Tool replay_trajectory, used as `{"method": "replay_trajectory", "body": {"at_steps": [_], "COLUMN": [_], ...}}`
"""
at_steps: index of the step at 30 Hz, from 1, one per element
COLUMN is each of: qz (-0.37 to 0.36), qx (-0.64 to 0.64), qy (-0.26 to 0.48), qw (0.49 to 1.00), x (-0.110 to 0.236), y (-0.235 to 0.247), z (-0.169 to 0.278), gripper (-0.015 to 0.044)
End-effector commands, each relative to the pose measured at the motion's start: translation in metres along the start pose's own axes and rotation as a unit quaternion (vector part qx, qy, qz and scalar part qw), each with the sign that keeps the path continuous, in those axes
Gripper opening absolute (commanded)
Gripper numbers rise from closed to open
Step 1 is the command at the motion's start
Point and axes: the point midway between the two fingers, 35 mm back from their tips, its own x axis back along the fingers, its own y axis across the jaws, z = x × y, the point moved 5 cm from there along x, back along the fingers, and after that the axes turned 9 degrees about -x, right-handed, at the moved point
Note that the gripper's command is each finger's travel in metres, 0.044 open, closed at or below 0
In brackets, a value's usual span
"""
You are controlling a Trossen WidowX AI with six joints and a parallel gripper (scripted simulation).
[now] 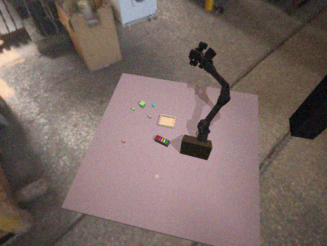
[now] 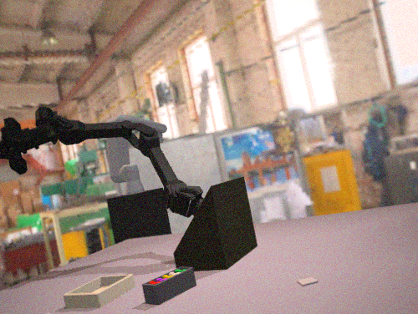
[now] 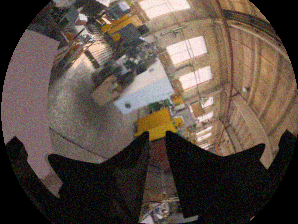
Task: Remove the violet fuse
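Observation:
The fuse block (image 1: 157, 141) (image 2: 169, 289) is a dark oblong block on the pink mat, with a row of coloured fuses in its top. The violet fuse (image 1: 160, 139) (image 2: 160, 279) sits in the row between a red and a yellow fuse. The tray (image 1: 166, 127) (image 2: 82, 301) is a shallow beige box beside the block, and looks empty. My gripper (image 3: 157, 135) is high above the mat, far from block and tray, and points away from them. Its fingers are a little apart, with nothing between them. Its fingertips are hard to make out in the top and exterior views.
The arm's dark wedge-shaped base (image 1: 196, 148) (image 2: 221, 234) stands close beside the block. Beyond the tray lie a green cube (image 1: 142, 104), a cyan piece (image 1: 153, 105) and smaller bits. An orange bit (image 1: 123, 141) and a pale flat piece (image 1: 157, 176) (image 2: 308, 281) lie farther off.

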Motion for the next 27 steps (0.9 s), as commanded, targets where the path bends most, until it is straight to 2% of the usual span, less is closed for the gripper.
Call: {"method": "replay_trajectory", "body": {"at_steps": [1, 11, 16, 22, 27], "qz": [-0.064, -0.255, -0.311, -0.391, -0.471], "qx": [-0.007, 0.017, 0.012, 0.024, 0.058], "qy": [-0.011, -0.049, -0.057, -0.065, -0.07], "qw": [0.998, 0.966, 0.949, 0.918, 0.877], "x": [-0.013, -0.009, 0.006, 0.033, 0.07], "y": [0.044, 0.173, 0.21, 0.266, 0.325], "z": [-0.019, -0.078, -0.099, -0.127, -0.152], "gripper": [0.0071, 0.0071, 0.0071, 0.0071, 0.0071]}}
